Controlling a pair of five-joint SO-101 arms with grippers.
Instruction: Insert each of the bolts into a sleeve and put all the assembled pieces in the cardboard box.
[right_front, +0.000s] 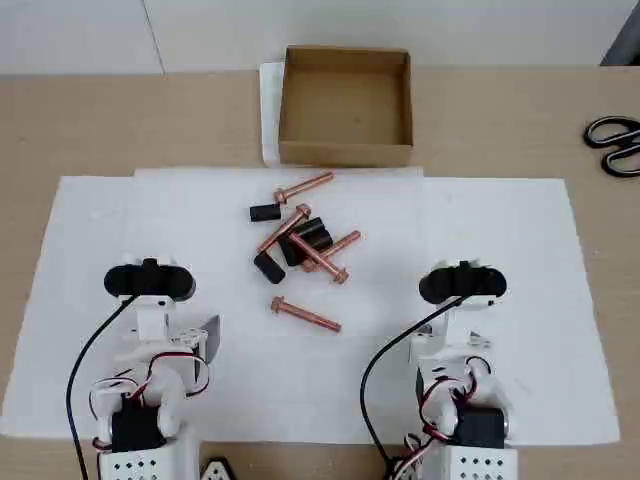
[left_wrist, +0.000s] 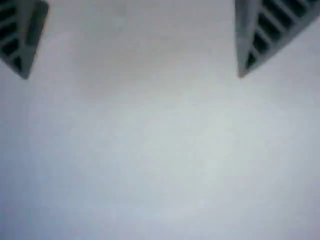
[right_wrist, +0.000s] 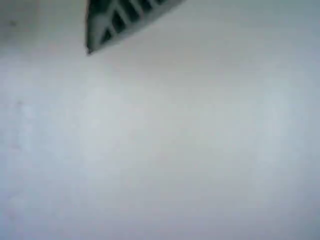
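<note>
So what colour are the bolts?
Copper, a shiny orange-brown. The bolts show best in the high view, lying on the white sheet.

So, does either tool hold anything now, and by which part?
Nothing is held. The left tool and right tool hang over white paper; the bolts lie loose.

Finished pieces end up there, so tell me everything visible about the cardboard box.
The cardboard box is brown, roughly square and open-topped, with low plain walls and nothing visible inside. It stands upright at the table's far side, just beyond the large white paper, resting partly on a smaller white sheet that sticks out at one side. The nearest bolt lies in front of it, apart.
</note>
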